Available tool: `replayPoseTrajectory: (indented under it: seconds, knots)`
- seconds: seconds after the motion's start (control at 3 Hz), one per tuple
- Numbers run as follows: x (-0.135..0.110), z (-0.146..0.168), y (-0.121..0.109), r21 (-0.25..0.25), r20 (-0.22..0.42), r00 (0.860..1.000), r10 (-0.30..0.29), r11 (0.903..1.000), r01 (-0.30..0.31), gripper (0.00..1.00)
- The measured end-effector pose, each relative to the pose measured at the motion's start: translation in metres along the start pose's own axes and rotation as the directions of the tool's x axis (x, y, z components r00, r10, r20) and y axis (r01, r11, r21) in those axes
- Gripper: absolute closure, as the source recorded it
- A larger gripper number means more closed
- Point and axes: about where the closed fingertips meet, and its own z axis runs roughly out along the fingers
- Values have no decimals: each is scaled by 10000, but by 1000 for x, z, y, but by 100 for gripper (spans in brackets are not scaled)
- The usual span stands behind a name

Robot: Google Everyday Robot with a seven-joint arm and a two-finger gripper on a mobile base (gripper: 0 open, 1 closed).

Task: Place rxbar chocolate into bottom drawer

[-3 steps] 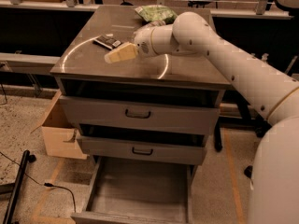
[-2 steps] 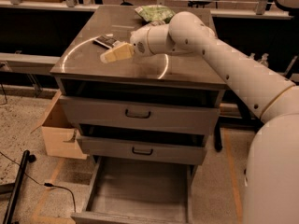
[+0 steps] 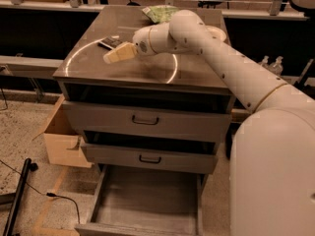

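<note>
- The gripper (image 3: 111, 57) hovers over the left half of the cabinet top (image 3: 147, 73), at the end of the white arm (image 3: 231, 68) that reaches in from about 4 o'clock.
- Its pale tan tip points toward 8 o'clock, down at the cabinet's front-left corner.
- It cannot be told whether the gripper is open or closed: the tip reads as a single tan wedge from this angle. Nothing shows held in it.
- The rxbar chocolate (image 3: 109, 43) lies flat on the cabinet top, at about 12 o'clock from the gripper tip and just behind it. Whether the two touch cannot be made out.
- The wrapper is dark with pale markings, and none of the markings can be read.
- A green snack bag (image 3: 159, 13) lies at the back edge of the top, at about 1 o'clock from the bar and well apart from it. Its print is unreadable too.
- The bottom drawer (image 3: 106, 195) stands pulled out at 6 o'clock below the cabinet, showing its grey interior.
- The two upper drawers (image 3: 142, 124) sit above it with black handles, the lower one a little further forward.
- A cardboard box (image 3: 61, 141) stands on the floor at the cabinet's 9 o'clock side.
</note>
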Motion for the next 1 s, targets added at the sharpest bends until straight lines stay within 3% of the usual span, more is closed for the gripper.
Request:
replayPoseTrajectory:
  seconds: [0.67,1.0]
  knots:
    - [18,32,-45,817,-783,9965,280,9964,-216,0]
    - [11,47,-53,1031,-830,9950,547,9936,-460,0]
